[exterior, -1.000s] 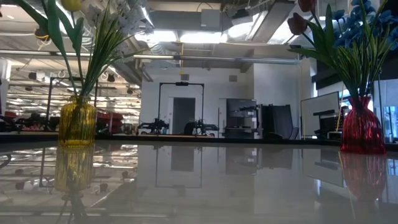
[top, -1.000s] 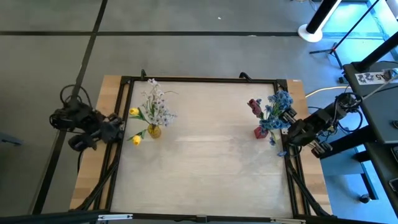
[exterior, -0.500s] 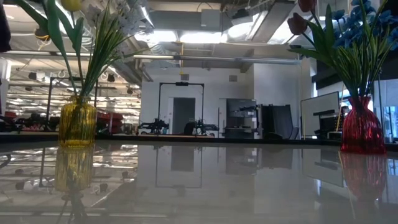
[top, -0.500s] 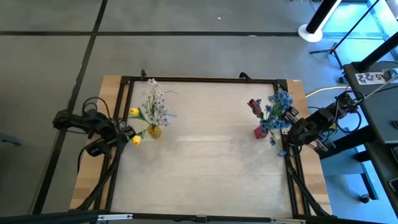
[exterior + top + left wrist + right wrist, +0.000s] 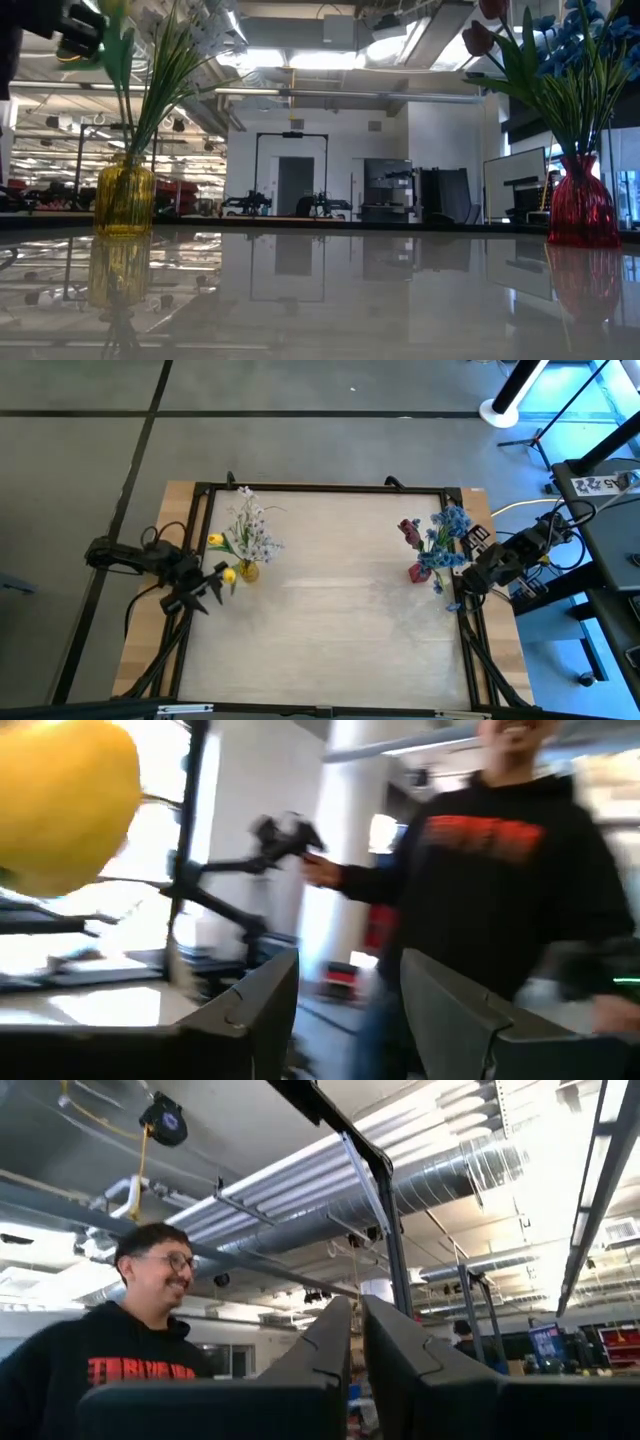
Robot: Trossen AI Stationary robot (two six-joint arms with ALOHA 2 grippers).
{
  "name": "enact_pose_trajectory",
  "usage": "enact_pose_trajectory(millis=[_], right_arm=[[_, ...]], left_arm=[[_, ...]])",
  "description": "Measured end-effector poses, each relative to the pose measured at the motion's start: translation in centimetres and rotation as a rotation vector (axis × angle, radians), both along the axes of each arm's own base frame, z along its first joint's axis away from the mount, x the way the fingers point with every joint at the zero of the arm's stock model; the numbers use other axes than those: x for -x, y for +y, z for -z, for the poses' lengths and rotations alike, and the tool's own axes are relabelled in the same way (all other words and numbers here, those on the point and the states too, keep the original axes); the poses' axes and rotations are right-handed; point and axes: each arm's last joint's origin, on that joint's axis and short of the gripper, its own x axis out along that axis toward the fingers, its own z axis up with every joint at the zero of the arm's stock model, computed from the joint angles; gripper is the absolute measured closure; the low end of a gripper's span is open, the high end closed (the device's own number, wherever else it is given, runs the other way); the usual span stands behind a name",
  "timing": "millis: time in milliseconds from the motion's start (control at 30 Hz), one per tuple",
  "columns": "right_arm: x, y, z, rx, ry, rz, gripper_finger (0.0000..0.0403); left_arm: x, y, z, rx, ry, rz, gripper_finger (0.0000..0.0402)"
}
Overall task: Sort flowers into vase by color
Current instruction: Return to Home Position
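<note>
**A:** Reading the table from overhead, with twelve at its far edge, where do the flowers [image 5: 248, 538] stand?

**B:** All of them are in vases. The yellow vase [image 5: 124, 200] sits toward nine o'clock on the table [image 5: 330, 645] and holds the white sprigs [image 5: 250, 520] and the yellow tulips [image 5: 215, 540]. The red vase [image 5: 582, 212], toward three o'clock, holds the blue clusters [image 5: 452, 522] and the dark red tulip [image 5: 409, 530]. I see no loose stem on the top.

**A:** And your grippers?

**B:** My left gripper [image 5: 348, 970] hangs at about eight o'clock from the yellow vase, with its fingers spread and nothing between them. One yellow bloom droops just beside it. That wrist view is smeared, so I cannot tell whether the bloom brushes me. My right gripper [image 5: 357, 1315] is at three o'clock from the red vase, by the table's edge, with its fingers drawn together on nothing. A person [image 5: 140, 1330] stands beyond the table.

**A:** If a flower needed resetting, how would you take it?

**B:** I'd take it by the stem, about mid-length and clear of the leaves, never by the bloom. I judge the flowers to be very light. Their thin stems would flex and could slip sideways out of a loose pinch, and the petals look soft enough to crush. The vases look like glass and seem top-heavy under their bunches, so I'd close gently and draw the stem straight up rather than drag it against the rim.
</note>
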Motion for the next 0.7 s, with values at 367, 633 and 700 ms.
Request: enact_pose_trajectory(millis=[367,633,700], right_arm=[[-0.8,0.5,2.6,0.066,0.055,0.022,0.037],[0.0,-0.1,4.4,-0.033,0.014,-0.009,0.037],[0.1,-0.2,4.5,-0.052,0.034,-0.021,0.037]], left_arm=[[-0.7,0.4,1.2,-0.058,0.08,-0.23,0.0228],[-0.6,0.4,1.2,-0.028,0.106,-0.197,0.0228],[-0.6,0.4,1.2,-0.026,0.11,-0.186,0.0228]])
